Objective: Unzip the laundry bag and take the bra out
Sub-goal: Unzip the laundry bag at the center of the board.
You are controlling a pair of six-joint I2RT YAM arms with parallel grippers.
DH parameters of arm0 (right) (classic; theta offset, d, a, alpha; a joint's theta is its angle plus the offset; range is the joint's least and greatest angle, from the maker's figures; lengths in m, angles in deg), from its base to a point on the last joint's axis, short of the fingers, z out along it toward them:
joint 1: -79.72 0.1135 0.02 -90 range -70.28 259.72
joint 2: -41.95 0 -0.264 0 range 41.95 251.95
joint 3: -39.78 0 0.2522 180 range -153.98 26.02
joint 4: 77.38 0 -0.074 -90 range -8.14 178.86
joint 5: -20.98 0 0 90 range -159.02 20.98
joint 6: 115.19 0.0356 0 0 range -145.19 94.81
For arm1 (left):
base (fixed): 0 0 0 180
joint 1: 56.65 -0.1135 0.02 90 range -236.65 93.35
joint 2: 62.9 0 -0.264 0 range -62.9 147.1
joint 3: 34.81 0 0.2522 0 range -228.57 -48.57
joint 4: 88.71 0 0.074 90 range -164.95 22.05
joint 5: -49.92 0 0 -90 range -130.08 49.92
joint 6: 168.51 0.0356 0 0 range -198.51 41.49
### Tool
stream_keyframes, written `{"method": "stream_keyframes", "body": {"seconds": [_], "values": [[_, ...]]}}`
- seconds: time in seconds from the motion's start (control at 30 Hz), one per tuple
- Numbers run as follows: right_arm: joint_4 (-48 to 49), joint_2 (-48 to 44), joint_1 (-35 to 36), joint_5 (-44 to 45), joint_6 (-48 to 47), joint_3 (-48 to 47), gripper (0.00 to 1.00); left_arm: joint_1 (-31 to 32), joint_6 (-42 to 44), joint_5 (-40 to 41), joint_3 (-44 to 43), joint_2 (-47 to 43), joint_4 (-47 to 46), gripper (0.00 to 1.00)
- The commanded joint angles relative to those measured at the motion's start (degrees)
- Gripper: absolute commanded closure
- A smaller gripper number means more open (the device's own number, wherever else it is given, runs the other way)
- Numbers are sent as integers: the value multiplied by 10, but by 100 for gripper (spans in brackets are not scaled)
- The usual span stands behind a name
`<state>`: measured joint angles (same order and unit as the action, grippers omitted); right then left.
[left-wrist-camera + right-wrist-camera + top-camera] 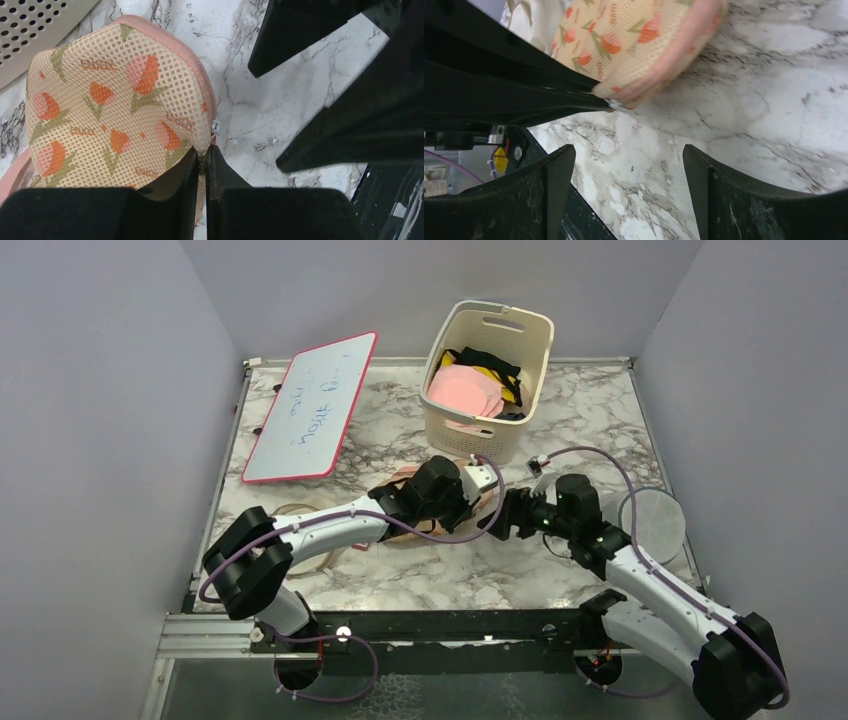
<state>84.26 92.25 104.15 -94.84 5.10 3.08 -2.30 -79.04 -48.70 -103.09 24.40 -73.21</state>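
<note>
The laundry bag [115, 105], beige mesh with orange tulip prints and pink zip edging, lies flat on the marble table [280, 110]. My left gripper [204, 161] is shut on a pinch of the bag's fabric at its edge, just below the small silver zip pull [216, 125]. In the top view the bag [404, 477] is mostly covered by the left arm. My right gripper [628, 151] hovers open over bare marble, a short way from the bag's pink edge [659, 65] and the zip pull [616, 105]. Nothing is between its fingers [345, 130]. The bra is hidden.
A cream slotted basket [520, 340] with pink and black garments stands at the back. A pink-framed whiteboard [312, 405] lies at the back left. A round white mesh disc [655, 520] sits right of the right arm, another round one [300, 540] under the left arm.
</note>
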Motion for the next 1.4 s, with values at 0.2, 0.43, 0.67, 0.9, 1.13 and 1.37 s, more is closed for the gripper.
{"method": "stream_keyframes", "body": {"seconds": [0.2,0.43,0.67,0.9,1.13,1.37], "values": [[146,33,160,237,-75,6,42,-7,-11,-10,-5,-27,-25,100],[256,31,171,264,-136,55,56,-9,-8,-7,-3,-33,-28,100],[338,58,173,184,-179,73,59,-15,-15,-25,-4,-31,-34,100],[331,80,177,261,-171,64,59,-16,-13,-36,-4,-28,-33,100],[309,68,178,344,-172,54,64,-16,-12,-47,-8,-22,-30,100],[332,52,178,326,-190,71,66,-16,-11,-60,-11,-16,-28,100]]}}
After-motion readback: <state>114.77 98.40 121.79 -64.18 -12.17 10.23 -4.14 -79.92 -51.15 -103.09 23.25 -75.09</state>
